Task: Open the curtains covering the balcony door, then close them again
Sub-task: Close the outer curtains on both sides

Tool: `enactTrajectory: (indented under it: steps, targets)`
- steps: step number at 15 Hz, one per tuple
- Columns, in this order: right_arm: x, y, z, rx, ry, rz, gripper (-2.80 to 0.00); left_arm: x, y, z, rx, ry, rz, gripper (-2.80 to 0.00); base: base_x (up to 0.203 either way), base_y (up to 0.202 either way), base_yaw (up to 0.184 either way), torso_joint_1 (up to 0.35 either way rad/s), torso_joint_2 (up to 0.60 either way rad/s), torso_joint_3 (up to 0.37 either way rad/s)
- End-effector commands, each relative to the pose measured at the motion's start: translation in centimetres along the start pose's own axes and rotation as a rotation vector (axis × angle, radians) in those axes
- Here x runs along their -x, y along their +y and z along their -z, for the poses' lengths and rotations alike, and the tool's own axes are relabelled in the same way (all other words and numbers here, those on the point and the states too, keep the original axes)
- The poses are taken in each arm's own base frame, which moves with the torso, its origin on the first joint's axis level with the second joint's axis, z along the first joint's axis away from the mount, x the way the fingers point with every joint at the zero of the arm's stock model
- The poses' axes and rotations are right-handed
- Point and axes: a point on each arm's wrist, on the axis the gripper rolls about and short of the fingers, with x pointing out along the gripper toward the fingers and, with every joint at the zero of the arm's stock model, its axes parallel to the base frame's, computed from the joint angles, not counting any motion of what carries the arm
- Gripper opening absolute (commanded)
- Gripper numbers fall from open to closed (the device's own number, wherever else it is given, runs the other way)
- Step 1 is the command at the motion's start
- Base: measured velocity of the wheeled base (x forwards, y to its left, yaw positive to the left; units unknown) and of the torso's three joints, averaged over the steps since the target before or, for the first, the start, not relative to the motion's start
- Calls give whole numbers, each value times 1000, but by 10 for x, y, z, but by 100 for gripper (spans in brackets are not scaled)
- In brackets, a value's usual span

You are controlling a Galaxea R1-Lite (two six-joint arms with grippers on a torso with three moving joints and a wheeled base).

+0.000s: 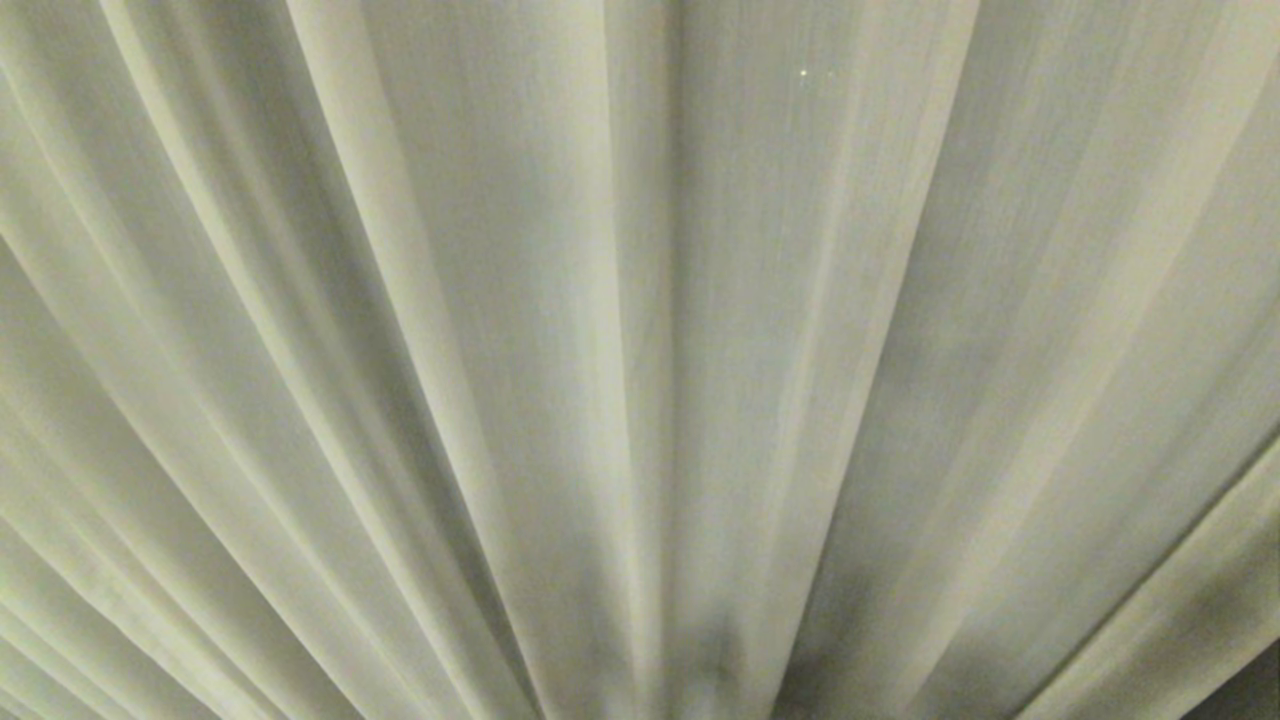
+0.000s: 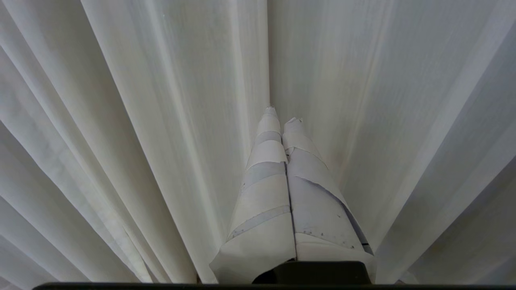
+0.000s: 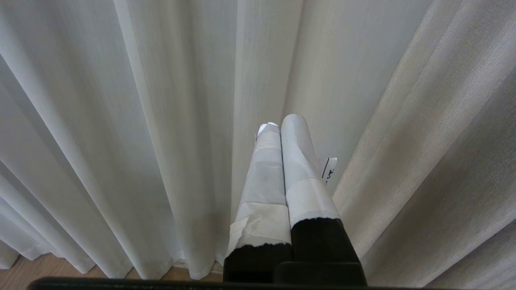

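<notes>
Both grippers sit pressed shut and empty. Left gripper (image 2: pixel 282 117) has its tape-wrapped fingers (image 2: pixel 268 133) together, tips just in front of the curtains (image 2: pixel 161 121), seemingly near a fold or seam; you cannot tell from the wrist view whether they touch the cloth. Right gripper (image 3: pixel 282 123) is likewise closed, holding nothing, close to the fabric, with a strip of wooden floor (image 3: pixel 44 268) showing under the hem.

Further out, the head view is filled edge to edge by cream pleats, so the curtains hang drawn across and the balcony door is hidden behind them; neither arm shows there.

Judgement: you are at the very start, with the opening step not yet begun. The next move calls for parting the jaws, finding the inner edge of a panel, pinching a fold and drawing it sideways.

Writing: a small white tag (image 3: pixel 329 169) beside the right fingers carries dark marks, too small to read. No brand visible.
</notes>
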Motion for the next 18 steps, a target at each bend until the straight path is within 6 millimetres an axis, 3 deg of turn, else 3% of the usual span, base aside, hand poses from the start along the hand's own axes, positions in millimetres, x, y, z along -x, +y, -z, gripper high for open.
enactTrajectory:
  steps: [1, 4, 9, 14, 18]
  targets:
    - [0, 0, 0, 0, 2, -1, -280, 0, 0, 0, 0, -2, 1, -280, 0, 0, 0, 0, 0, 0]
    - [-1, -1, -9, 1, 8, 0, -280, 0, 0, 0, 0, -2, 1, -280, 0, 0, 0, 0, 0, 0]
    - [-15, -5, -49, -23, 22, 28, -280, 0, 0, 0, 0, -2, -1, -280, 0, 0, 0, 0, 0, 0]
    - [-40, -17, -110, -28, 17, 291, -280, 0, 0, 0, 0, -2, -1, -280, 0, 0, 0, 0, 0, 0]
    - [-52, -28, -155, -37, -2, 364, -280, 0, 0, 0, 0, -2, -1, -280, 0, 0, 0, 0, 0, 0]
